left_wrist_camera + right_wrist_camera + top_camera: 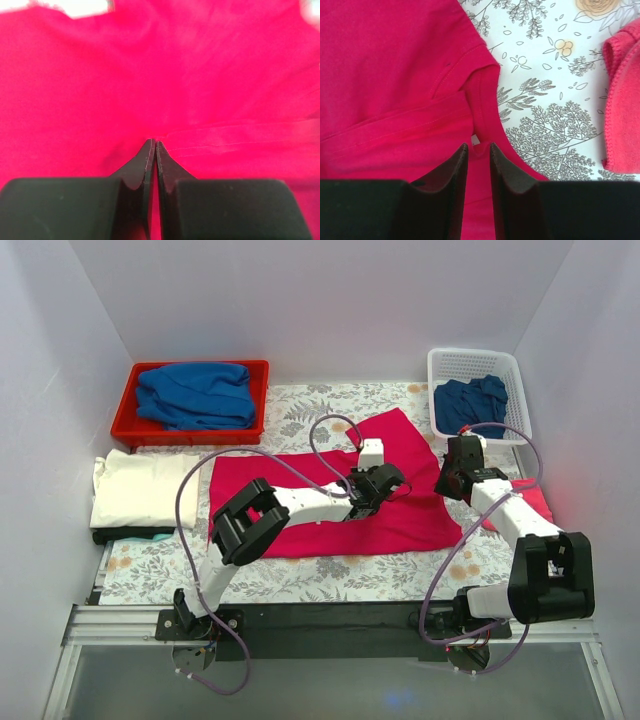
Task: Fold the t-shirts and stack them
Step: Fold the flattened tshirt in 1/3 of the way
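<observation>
The crimson-pink t-shirt [320, 502] lies spread on the floral table cover. My left gripper [383, 483] sits over its middle. In the left wrist view the gripper [153, 141] has its jaws pressed together on a pinch of the crimson cloth [165, 75], which wrinkles toward the tips. My right gripper [456, 472] is at the shirt's right edge. In the right wrist view the gripper [478, 146] has its jaws narrowly apart, astride the neckband beside the small white label [475, 139].
A red bin [128, 410] with a blue shirt [195, 395] stands back left. A white basket [478, 362] holds another blue shirt [470, 400] back right. A folded cream shirt [140, 490] lies at the left. A pink shirt [622, 100] lies right of the collar.
</observation>
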`<action>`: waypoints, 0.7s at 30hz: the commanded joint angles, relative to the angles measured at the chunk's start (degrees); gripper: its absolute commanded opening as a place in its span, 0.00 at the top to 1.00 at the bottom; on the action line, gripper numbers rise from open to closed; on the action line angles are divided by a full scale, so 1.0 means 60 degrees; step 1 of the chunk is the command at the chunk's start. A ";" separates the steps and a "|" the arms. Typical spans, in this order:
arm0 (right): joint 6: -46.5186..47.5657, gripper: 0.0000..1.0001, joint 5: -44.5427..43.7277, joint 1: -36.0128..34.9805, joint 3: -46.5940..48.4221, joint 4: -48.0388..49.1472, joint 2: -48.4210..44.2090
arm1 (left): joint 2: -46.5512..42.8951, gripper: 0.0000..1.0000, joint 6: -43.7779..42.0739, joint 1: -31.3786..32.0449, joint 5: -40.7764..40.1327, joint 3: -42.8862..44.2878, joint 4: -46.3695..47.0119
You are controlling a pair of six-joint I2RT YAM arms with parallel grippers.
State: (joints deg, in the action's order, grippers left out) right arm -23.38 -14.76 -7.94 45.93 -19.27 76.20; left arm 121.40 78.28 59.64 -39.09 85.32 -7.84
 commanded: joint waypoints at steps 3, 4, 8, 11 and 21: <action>0.0248 0.70 0.0731 0.0021 0.0137 0.0413 0.0482 | 0.1268 1.00 0.0794 -0.0037 0.0684 0.0984 -0.1635; 0.0379 0.69 0.0863 0.0020 0.0167 0.0471 0.0541 | 0.1313 1.00 0.0868 -0.0037 0.0743 0.1000 -0.1696; 0.0614 0.69 0.1449 0.0021 0.0444 0.0633 0.1038 | 0.1241 0.82 0.1147 -0.0125 0.1007 0.0708 -0.1697; 0.0673 0.68 0.1348 0.0020 0.0650 0.0779 0.1229 | 0.1036 0.69 0.1279 -0.0169 0.0905 0.0445 -0.1668; 0.0746 0.68 0.0674 0.0020 0.1295 0.0867 0.1654 | 0.0260 0.56 0.0943 -0.0184 0.0890 -0.0186 -0.1375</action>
State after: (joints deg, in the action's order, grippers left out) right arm -19.68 -9.13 -7.94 51.24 -15.99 85.12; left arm 125.23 84.71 58.98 -34.48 86.96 -10.46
